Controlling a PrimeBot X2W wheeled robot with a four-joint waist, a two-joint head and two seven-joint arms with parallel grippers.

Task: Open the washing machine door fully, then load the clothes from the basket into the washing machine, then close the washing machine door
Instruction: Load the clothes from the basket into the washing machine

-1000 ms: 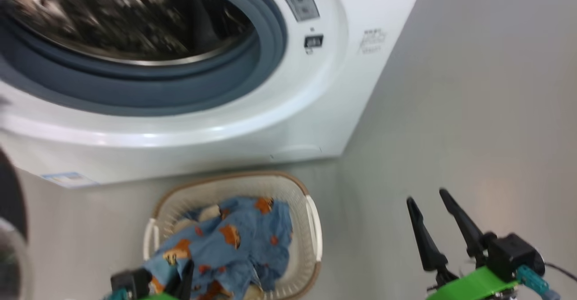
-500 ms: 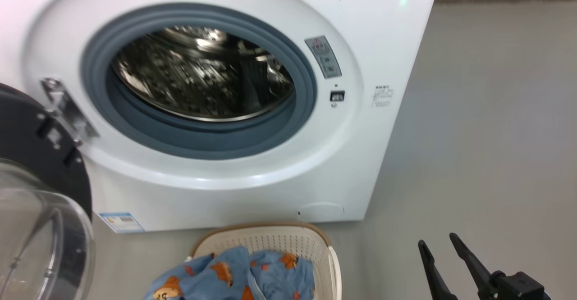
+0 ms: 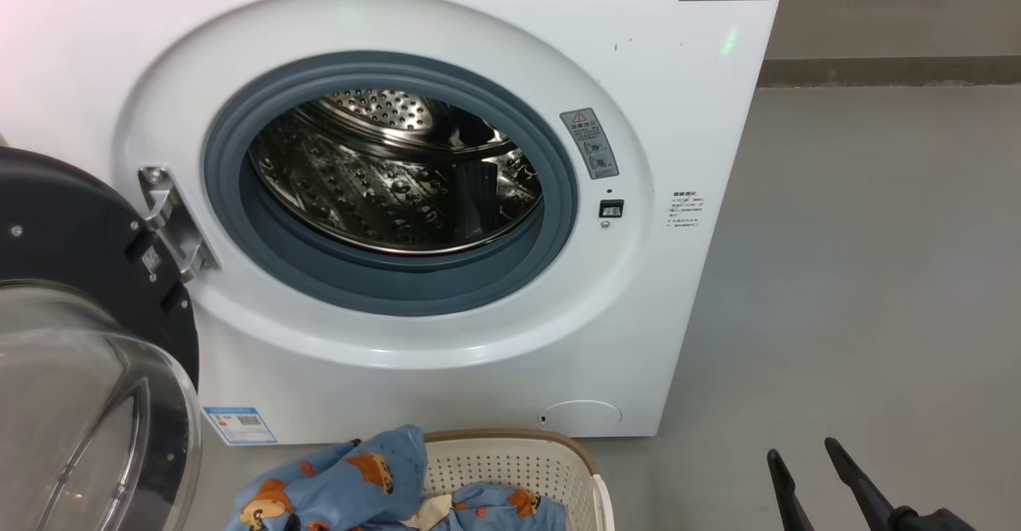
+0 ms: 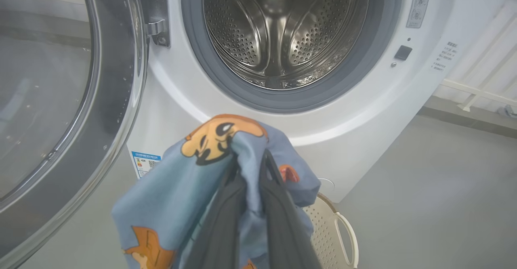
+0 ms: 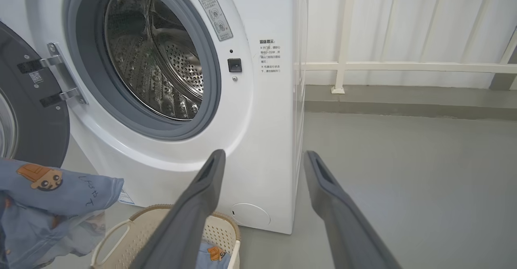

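A: What do we see at left?
B: The washing machine door swung wide open; our left gripper pinches the blue clothes, lifted beside the basket.
A: And rightward?
B: The washing machine, mouth open, then our right gripper, 2 fingers spread, empty.

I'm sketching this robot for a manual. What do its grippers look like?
The right gripper has two long, dark grey fingers, flat-sided and tapering to narrow tips, each with a shallow slot near the tip. The left gripper shows the same dark, slim fingers.
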